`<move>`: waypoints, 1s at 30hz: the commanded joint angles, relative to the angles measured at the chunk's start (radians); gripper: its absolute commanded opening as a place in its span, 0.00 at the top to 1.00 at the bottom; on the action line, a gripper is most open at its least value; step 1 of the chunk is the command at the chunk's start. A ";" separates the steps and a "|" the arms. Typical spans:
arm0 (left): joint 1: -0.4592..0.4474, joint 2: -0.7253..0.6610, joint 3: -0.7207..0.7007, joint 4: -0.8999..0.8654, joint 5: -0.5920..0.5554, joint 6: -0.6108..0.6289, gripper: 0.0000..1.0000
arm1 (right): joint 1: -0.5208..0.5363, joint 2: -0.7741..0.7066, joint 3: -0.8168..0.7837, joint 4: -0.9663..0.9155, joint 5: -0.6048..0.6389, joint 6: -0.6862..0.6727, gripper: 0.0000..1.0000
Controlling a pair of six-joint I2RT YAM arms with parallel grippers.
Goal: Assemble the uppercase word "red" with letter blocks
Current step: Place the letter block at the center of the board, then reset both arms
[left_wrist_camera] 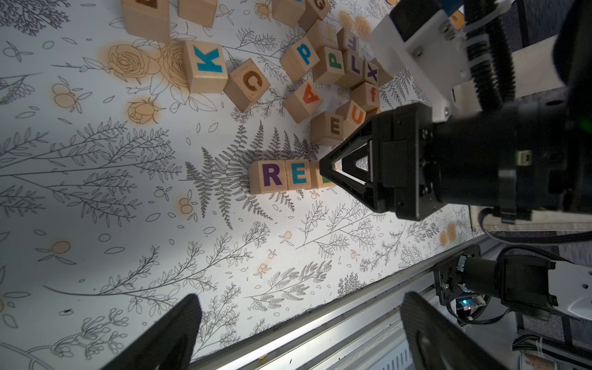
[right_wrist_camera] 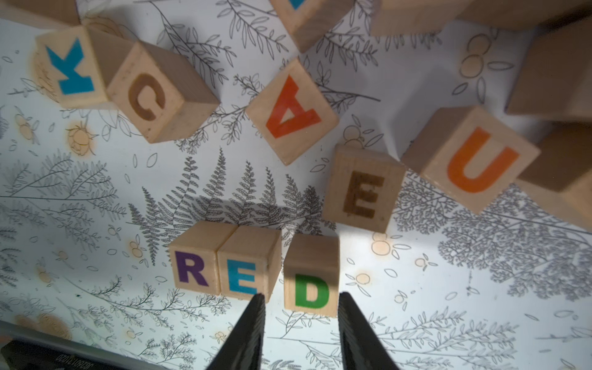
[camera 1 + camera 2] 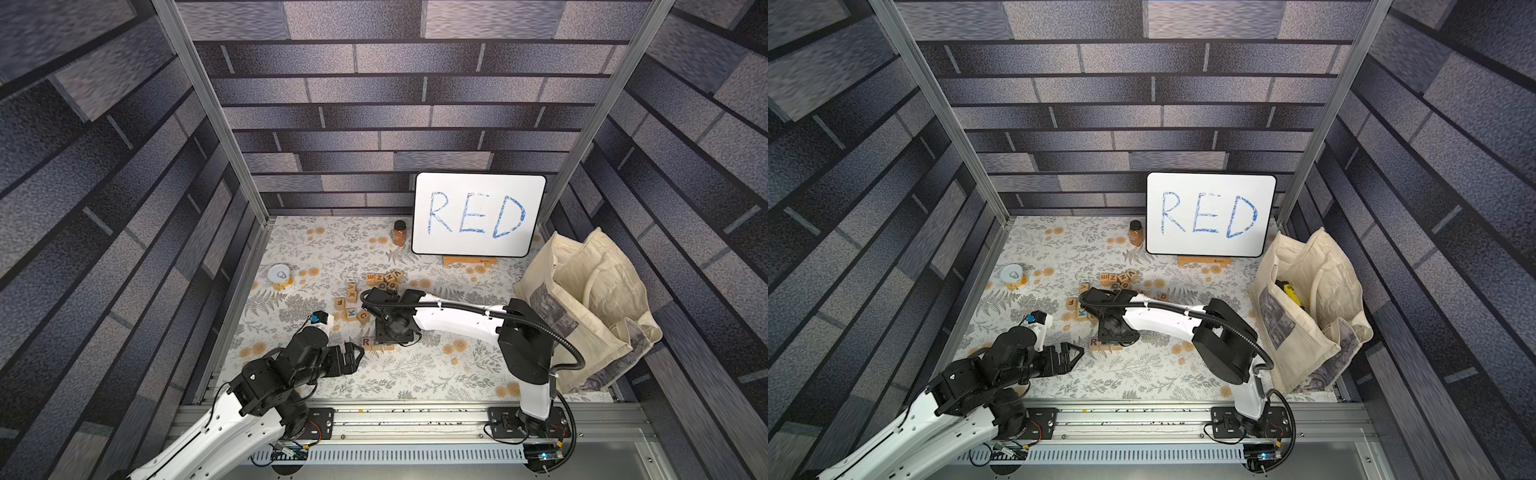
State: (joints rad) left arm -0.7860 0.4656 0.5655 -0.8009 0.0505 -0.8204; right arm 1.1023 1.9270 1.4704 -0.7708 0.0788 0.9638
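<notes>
Three letter blocks stand in a row on the floral mat: purple R (image 2: pixel 192 267), blue E (image 2: pixel 243 277) touching it, and green D (image 2: pixel 309 290) a small gap further on. My right gripper (image 2: pixel 301 296) points down at the D block with a finger on each side. Mat shows between one finger (image 2: pixel 256 307) and the block, so it is open and not squeezing. In both top views the right wrist (image 3: pixel 395 324) hides the D, and only the R (image 3: pixel 366 342) (image 3: pixel 1094 342) shows plainly. My left gripper (image 1: pixel 301 323) (image 3: pixel 353 357) hangs wide open and empty near the front rail.
Loose blocks lie just behind the row: brown E (image 2: pixel 363 189), orange U (image 2: pixel 474 160), red A (image 2: pixel 293 110), C (image 2: pixel 150 96), K (image 2: pixel 69 67). At the back are a whiteboard reading RED (image 3: pixel 478 214) and a spice jar (image 3: pixel 399 232). Tote bag (image 3: pixel 590 307) right, tin (image 3: pixel 279 276) left.
</notes>
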 commanded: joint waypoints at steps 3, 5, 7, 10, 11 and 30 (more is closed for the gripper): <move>-0.006 0.015 0.012 0.012 -0.015 0.008 0.00 | 0.010 -0.089 -0.020 -0.055 0.021 -0.021 0.53; -0.006 0.028 0.019 0.015 -0.016 0.023 0.00 | 0.010 -0.116 -0.027 -0.054 0.015 -0.039 0.45; -0.001 0.045 0.030 0.018 -0.015 0.043 0.00 | 0.009 -0.145 -0.039 -0.048 0.008 -0.058 0.32; 0.009 0.079 0.050 0.023 -0.014 0.079 0.00 | 0.010 -0.190 -0.059 -0.031 -0.002 -0.096 0.06; 0.016 0.091 0.056 0.028 -0.010 0.093 0.00 | 0.010 -0.204 -0.069 -0.026 -0.002 -0.109 0.00; 0.329 0.383 0.233 0.176 0.132 0.393 0.00 | -0.141 -0.409 -0.120 -0.020 0.044 -0.353 0.00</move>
State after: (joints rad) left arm -0.4946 0.8146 0.7620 -0.6724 0.1505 -0.5186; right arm 1.0096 1.5661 1.3727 -0.7811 0.0998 0.6685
